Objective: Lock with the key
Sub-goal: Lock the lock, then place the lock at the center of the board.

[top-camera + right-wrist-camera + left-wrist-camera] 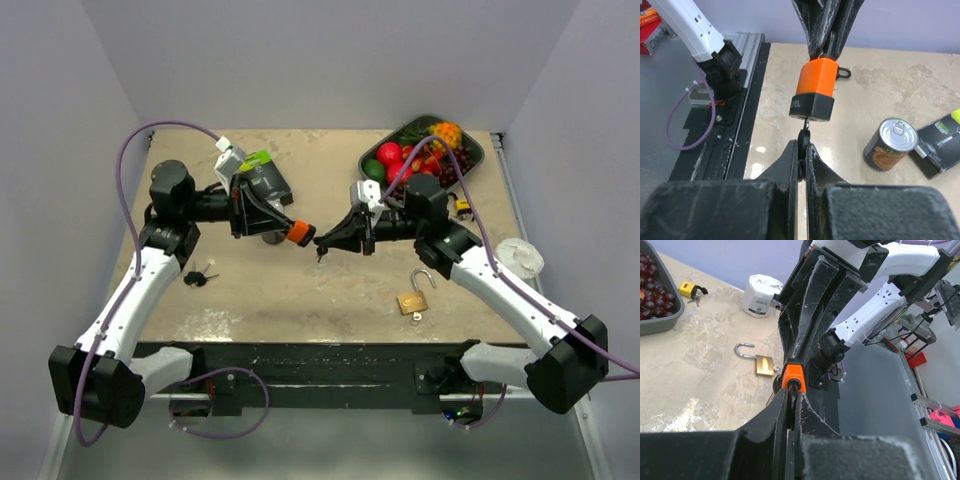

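A bunch of black keys (200, 277) lies at the left of the bench (300, 300). The left end effector (283, 226) is pinched tight on the shackle of the orange padlock (299, 232), holding it in the air over the bench's middle. The key (804, 132) meets the lock's black underside, clamped in the narrow right end effector (325, 240). Further right lies a brass padlock (413, 300), its shackle open, near a white roll (522, 257).

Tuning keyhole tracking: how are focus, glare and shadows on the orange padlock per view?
Right wrist: orange padlock and key sharp, evenly lit, no glare; right gripper base at frame bottom blurred. Left wrist: padlock partly hidden behind left gripper, near parts soft. Top external: diffuse light, faint shadows, padlock tiny.
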`<act>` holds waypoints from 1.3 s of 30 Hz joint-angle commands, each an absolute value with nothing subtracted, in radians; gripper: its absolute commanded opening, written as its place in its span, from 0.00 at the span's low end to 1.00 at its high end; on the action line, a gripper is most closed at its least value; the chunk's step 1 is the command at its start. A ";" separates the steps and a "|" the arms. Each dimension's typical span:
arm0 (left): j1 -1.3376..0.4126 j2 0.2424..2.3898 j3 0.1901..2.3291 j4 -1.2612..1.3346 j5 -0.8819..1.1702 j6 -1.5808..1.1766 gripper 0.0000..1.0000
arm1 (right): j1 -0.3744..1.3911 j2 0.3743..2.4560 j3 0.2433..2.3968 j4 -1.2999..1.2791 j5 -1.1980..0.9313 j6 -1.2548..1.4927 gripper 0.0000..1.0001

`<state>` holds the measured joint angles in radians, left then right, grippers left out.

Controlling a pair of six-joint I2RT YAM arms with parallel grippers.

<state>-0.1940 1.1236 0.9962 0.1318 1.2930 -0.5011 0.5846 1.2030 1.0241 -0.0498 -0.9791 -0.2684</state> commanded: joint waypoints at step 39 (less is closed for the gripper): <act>-0.020 1.276 1.019 -1.315 0.755 1.327 0.00 | 0.515 1.203 0.894 -0.244 -1.009 -0.078 0.00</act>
<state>-0.0200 1.2240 1.0428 -1.2942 0.8032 1.1896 0.5159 1.1942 0.8551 -0.2481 -1.0103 -0.0540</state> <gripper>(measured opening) 0.088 0.030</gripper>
